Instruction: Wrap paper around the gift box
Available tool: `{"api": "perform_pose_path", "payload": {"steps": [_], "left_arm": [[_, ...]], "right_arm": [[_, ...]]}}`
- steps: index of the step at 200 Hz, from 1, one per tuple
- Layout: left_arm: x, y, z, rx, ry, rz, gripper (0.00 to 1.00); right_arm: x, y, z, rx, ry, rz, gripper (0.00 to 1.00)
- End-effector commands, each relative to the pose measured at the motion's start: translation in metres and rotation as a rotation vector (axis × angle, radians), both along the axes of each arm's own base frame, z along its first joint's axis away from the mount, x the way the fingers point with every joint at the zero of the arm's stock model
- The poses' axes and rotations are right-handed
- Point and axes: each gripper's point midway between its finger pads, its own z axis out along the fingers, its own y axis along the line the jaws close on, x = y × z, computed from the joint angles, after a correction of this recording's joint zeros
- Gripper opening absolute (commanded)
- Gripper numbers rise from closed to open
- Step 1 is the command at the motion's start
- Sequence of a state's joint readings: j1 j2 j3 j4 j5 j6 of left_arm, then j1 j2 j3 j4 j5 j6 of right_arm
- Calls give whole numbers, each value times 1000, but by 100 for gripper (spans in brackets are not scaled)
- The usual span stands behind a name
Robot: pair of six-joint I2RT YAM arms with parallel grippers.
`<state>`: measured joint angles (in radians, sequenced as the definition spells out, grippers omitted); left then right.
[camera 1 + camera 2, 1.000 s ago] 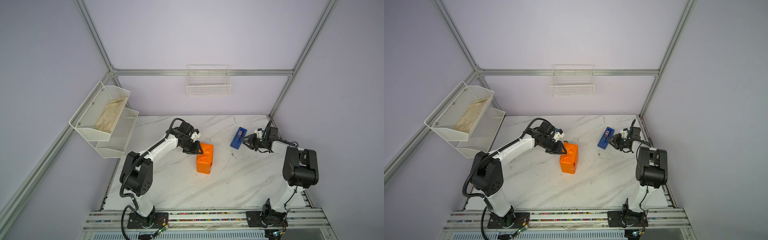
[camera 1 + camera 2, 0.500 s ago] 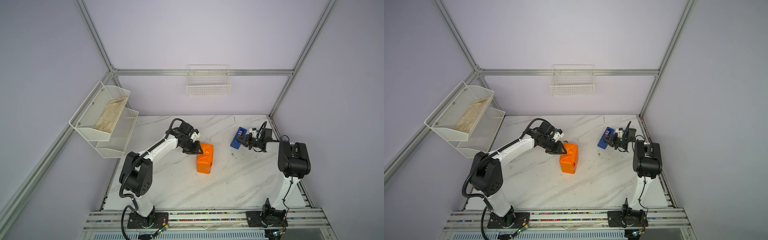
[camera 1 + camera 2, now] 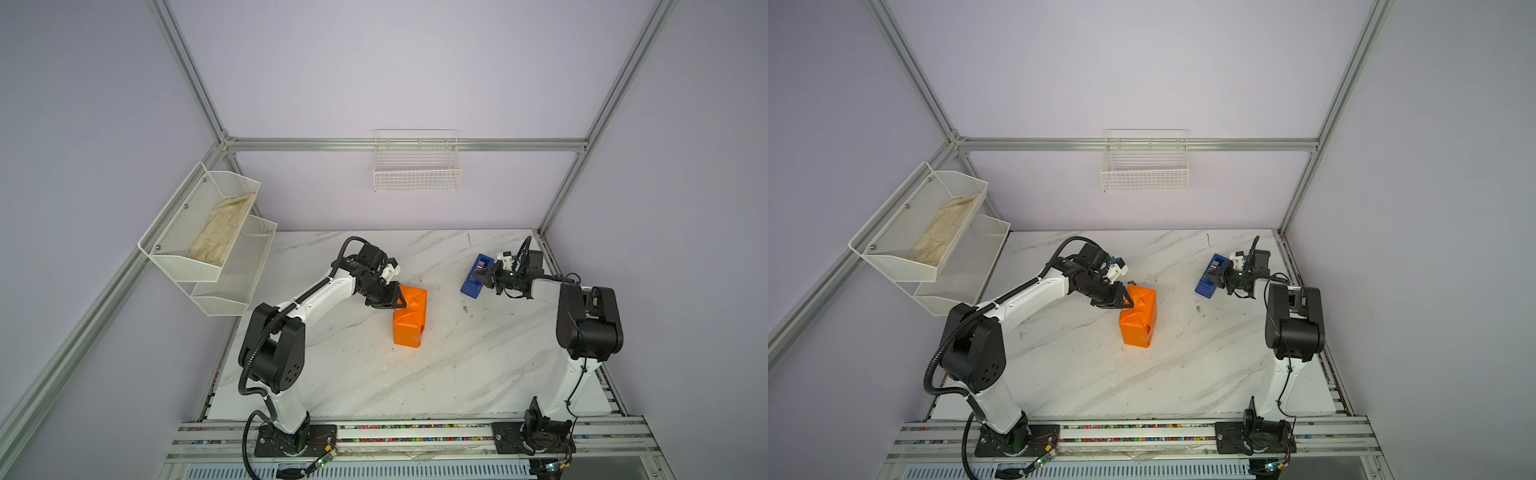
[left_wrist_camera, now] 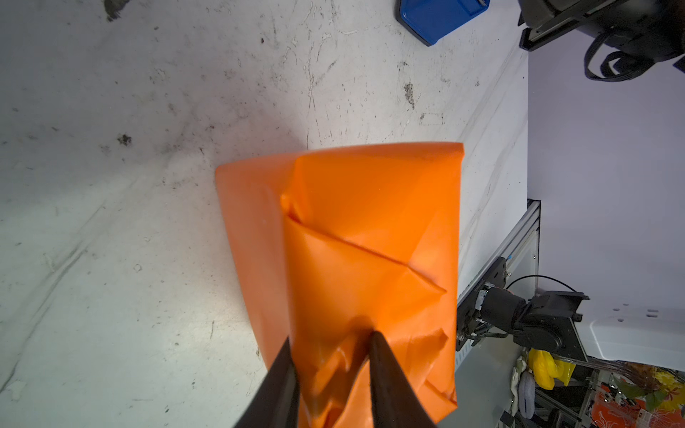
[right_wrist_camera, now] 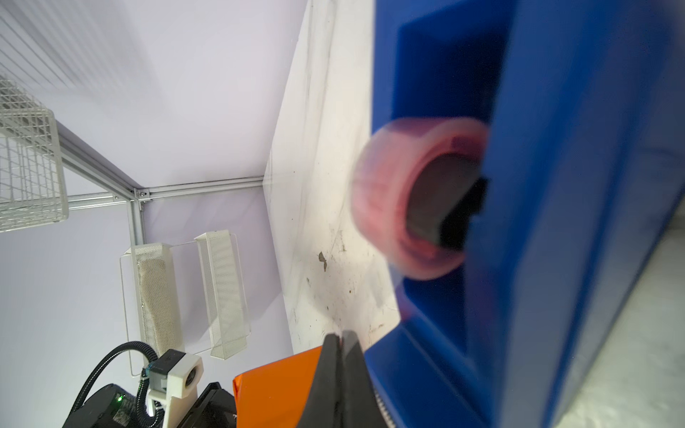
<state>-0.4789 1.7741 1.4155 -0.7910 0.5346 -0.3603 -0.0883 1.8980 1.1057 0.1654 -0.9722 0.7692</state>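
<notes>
Wrapping looks nearly done: the orange paper (image 3: 409,316), mid-frame in both top views, hides the gift box completely, the left gripper (image 4: 330,339) pinches its end fold, and the right gripper (image 3: 478,275), jaws shut, sits at the blue tape dispenser (image 3: 471,287), so taping seems left.

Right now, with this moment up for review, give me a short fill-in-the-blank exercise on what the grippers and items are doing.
1. The left gripper pinches a fold of the ____ paper.
2. The right gripper is ____ at the blue tape dispenser.
3. The beige cloth lies in the ____ tier of the wall rack.

Missing words: orange; shut; upper.
</notes>
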Motion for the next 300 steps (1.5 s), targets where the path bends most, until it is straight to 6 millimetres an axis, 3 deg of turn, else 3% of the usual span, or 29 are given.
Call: {"api": "perform_pose_path", "payload": {"steps": [1, 28, 58, 108, 124, 140, 158, 190, 229, 271, 300], "left_arm": [[-28, 14, -32, 111, 113, 0, 30], [-27, 14, -33, 112, 115, -1, 29], [-28, 14, -34, 114, 117, -3, 29], [-30, 16, -37, 120, 125, -4, 29], [-31, 17, -38, 126, 127, -3, 29], [-32, 18, -38, 129, 126, -2, 29], [-32, 18, -38, 129, 129, 1, 29], [-33, 18, -38, 128, 129, 0, 29], [-32, 18, -36, 127, 122, -8, 28], [-30, 13, -37, 118, 72, -93, 27], [-28, 7, -36, 99, 32, -178, 26]], "right_arm": [[-19, 16, 30, 14, -35, 52, 0], [-41, 35, 23, 22, -5, 96, 0], [-62, 34, 4, 3, 37, 80, 0], [-83, 36, -72, -72, 158, 146, 0], [-89, 28, -99, -135, 209, 143, 0], [-99, 5, -128, -288, 298, 88, 0], [-111, -15, -140, -389, 347, 41, 0], [-112, -22, -125, -421, 330, 17, 0], [-105, -25, -71, -462, 234, 9, 0], [-113, 45, 16, -274, 28, 189, 0], [-132, 102, 65, -168, -76, 348, 0]]}}
